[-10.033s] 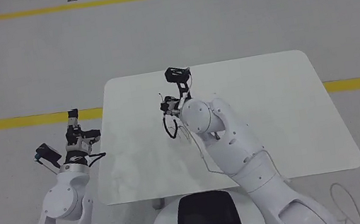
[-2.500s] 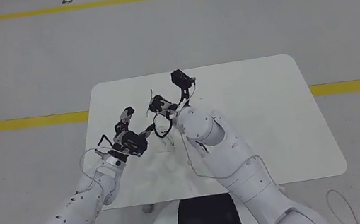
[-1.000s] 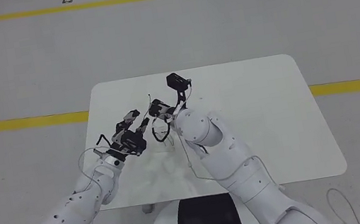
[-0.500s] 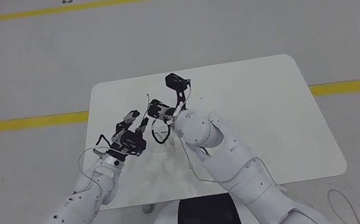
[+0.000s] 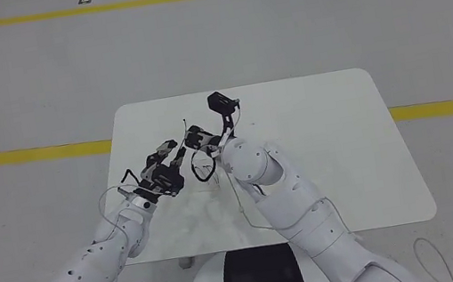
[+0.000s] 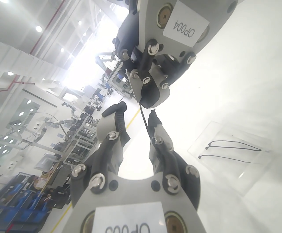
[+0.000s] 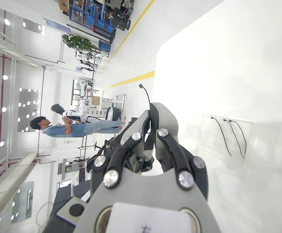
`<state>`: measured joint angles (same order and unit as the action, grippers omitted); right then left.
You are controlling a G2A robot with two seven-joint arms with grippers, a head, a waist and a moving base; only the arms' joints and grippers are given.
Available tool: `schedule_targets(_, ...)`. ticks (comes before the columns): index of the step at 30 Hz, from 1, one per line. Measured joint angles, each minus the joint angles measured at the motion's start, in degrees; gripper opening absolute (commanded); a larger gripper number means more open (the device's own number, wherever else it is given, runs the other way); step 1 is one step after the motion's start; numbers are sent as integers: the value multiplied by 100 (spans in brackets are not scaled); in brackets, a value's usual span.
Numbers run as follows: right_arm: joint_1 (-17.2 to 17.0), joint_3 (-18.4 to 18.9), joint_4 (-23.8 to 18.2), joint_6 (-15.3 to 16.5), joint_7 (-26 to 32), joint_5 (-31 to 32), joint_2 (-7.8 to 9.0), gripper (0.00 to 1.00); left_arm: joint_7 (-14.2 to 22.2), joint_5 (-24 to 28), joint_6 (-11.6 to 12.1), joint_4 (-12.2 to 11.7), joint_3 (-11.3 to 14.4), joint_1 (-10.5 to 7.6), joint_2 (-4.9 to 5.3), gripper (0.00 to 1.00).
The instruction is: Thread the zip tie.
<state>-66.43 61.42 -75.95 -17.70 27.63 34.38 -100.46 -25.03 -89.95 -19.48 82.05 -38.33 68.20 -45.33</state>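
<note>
**A:** Seen from above, where do the arms meet?

**B:** Over the left half of the white tabletop (image 5: 326,142). The left gripper (image 5: 173,156) and the right gripper (image 5: 196,135) are tip to tip, just apart. A thin black zip tie (image 5: 185,126) pokes up out of the right gripper. From up there I cannot tell how the fingers stand.

**A:** Does the left wrist camera show that?

**B:** It does. The left gripper (image 6: 136,112) has its fingers apart and is holding nothing. The right gripper (image 6: 148,103) points at it from the opposite side with its fingers together. The zip tie's strap (image 6: 144,120) runs out of them into the gap, close along one left finger. I cannot tell whether it touches that finger. Farther off, a clear tray (image 6: 220,176) lies flat on the tabletop with three spare zip ties (image 6: 233,145) in it.

**A:** And the right wrist camera?

**B:** It shows the other end of the zip tie (image 7: 146,93). The head end curves up free beyond the fingertips. The right gripper (image 7: 152,108) has its fingers clamped on the strap just below that. The clear tray (image 7: 210,136) and the spare zip ties (image 7: 233,134) sit well apart from it.
</note>
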Motion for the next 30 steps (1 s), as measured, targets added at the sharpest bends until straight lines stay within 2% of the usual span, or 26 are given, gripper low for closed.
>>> schedule_targets(11,-9,-52,-38,111,11,-51,62,0,46,0,0,-20,35,-28,-15,22)
schedule_targets(17,43,-106,17,18,-18,-34,82,0,69,0,0,-30,39,-37,-26,9)
schedule_targets(27,64,-176,8,-13,-32,-44,121,0,58,0,0,-39,60,-48,-22,17)
schedule_targets(30,71,-196,4,-8,-17,-49,133,0,54,0,0,-44,77,-63,-20,16)
